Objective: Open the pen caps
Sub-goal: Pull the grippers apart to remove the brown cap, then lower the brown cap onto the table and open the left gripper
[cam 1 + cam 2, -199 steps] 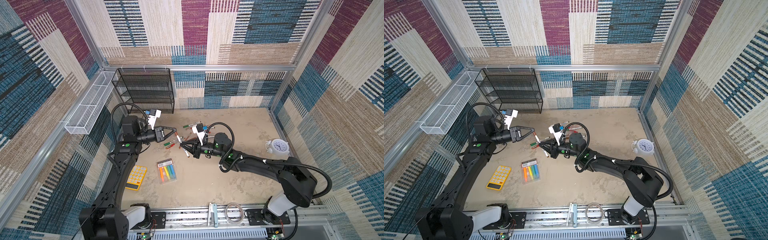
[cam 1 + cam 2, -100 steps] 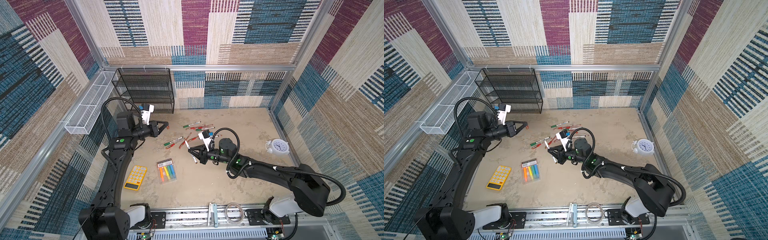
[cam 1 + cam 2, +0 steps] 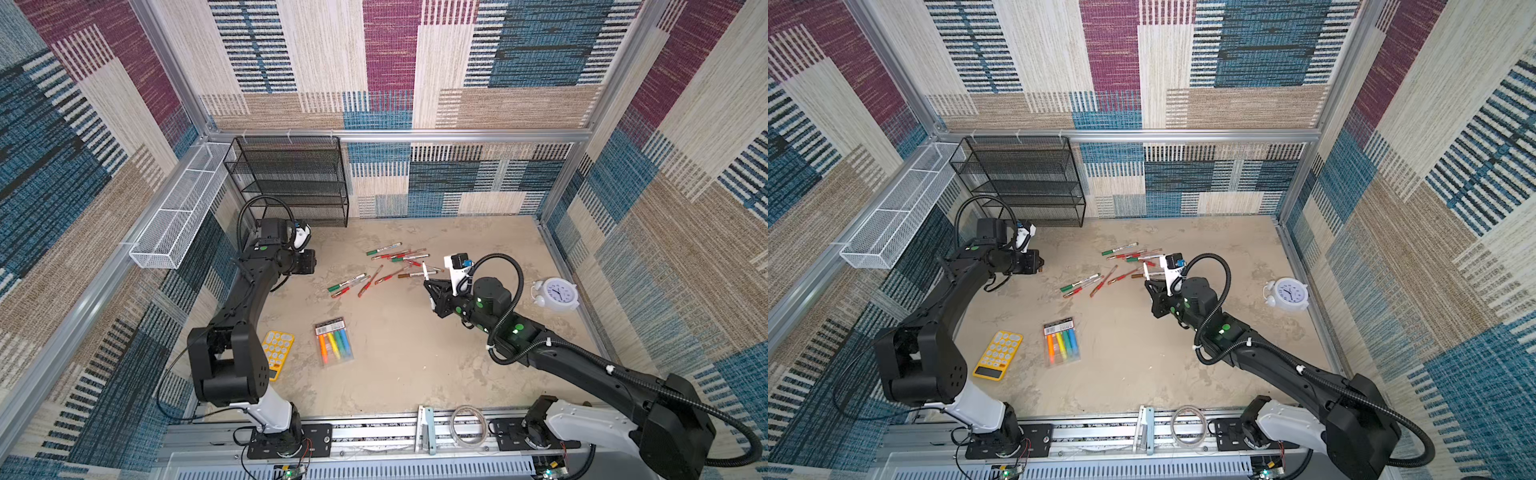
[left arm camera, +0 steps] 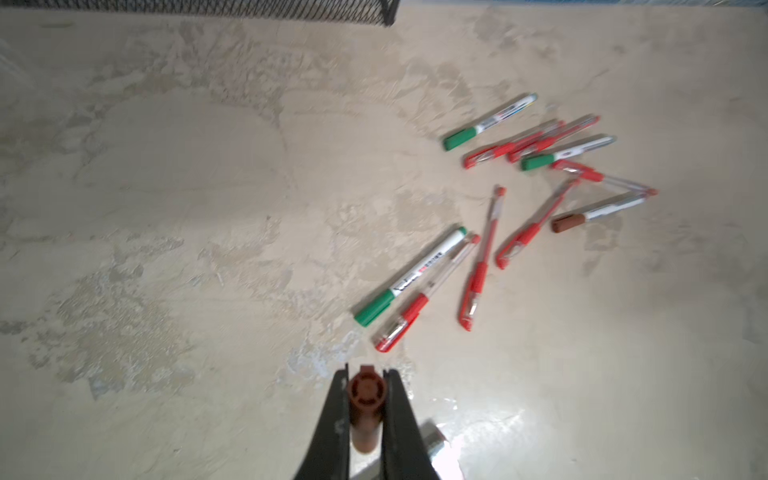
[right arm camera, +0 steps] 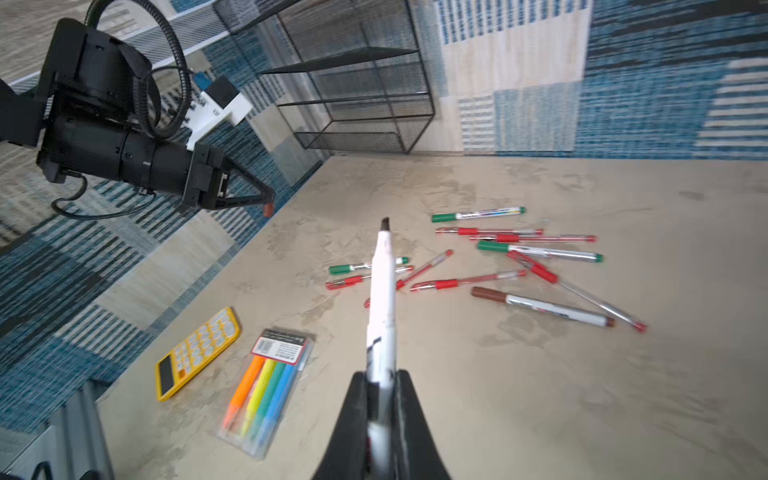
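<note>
Left hand: I see the left gripper (image 4: 365, 376) clamped tight on a short brown-orange plastic pen cap (image 4: 365, 401), pinched between both fingers, off the table.
Left position: above the back-left of the table, near the black wire-mesh rack (image 3: 291, 178), well apart from the loose pens (image 4: 419, 270).
Right hand: the right gripper (image 5: 380, 378) is closed on a white-barrelled marker (image 5: 382, 299). It is uncapped, with its dark tip bare and pointing away from the wrist.
Right position: raised, between the loose pens and the white alarm clock (image 3: 555, 293).
Pens: green-capped white markers and slim clear red ones are scattered mid-table toward the back. One brown-capped marker (image 5: 540, 307) lies on the clock side of the pile.
Clutter: yellow calculator (image 3: 280, 347) near the left edge, clear pack of bright highlighters (image 3: 334, 347) beside it.
Open room: bare beige tabletop (image 3: 415, 374) front-centre and front-right. I read the clock as close to the right wall.
</note>
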Controlling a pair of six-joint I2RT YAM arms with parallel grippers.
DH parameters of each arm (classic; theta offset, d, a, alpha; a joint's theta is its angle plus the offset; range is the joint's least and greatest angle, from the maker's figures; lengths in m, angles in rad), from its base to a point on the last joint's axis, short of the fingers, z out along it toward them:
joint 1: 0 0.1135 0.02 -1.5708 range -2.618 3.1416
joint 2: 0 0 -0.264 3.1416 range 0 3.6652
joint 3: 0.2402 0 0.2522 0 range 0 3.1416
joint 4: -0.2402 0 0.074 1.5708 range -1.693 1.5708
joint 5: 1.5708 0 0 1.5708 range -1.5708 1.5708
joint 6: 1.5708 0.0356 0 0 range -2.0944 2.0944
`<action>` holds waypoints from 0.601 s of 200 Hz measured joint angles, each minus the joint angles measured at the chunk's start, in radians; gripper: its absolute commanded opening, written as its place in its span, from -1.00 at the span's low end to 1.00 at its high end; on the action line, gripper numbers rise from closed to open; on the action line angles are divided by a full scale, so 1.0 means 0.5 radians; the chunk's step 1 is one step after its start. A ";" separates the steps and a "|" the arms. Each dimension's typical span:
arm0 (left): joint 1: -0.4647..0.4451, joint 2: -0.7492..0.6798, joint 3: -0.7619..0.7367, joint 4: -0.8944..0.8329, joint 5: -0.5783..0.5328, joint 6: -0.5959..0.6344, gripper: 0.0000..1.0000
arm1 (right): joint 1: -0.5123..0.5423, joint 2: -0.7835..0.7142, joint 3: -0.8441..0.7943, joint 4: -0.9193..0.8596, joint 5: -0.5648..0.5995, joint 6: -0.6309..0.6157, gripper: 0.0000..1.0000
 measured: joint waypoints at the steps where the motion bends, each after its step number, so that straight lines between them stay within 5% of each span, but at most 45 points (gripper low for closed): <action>1: 0.001 0.009 0.005 -0.002 0.000 0.002 -1.00 | 0.000 -0.005 -0.002 -0.002 0.002 0.000 -1.00; 57: 0.048 0.723 0.568 -0.303 -0.226 0.057 -1.00 | -0.052 -0.294 -0.149 -0.198 0.163 -0.028 -1.00; 120: 0.043 1.144 0.920 -0.539 -0.367 0.100 -1.00 | -0.072 -0.394 -0.209 -0.325 0.189 -0.009 -1.00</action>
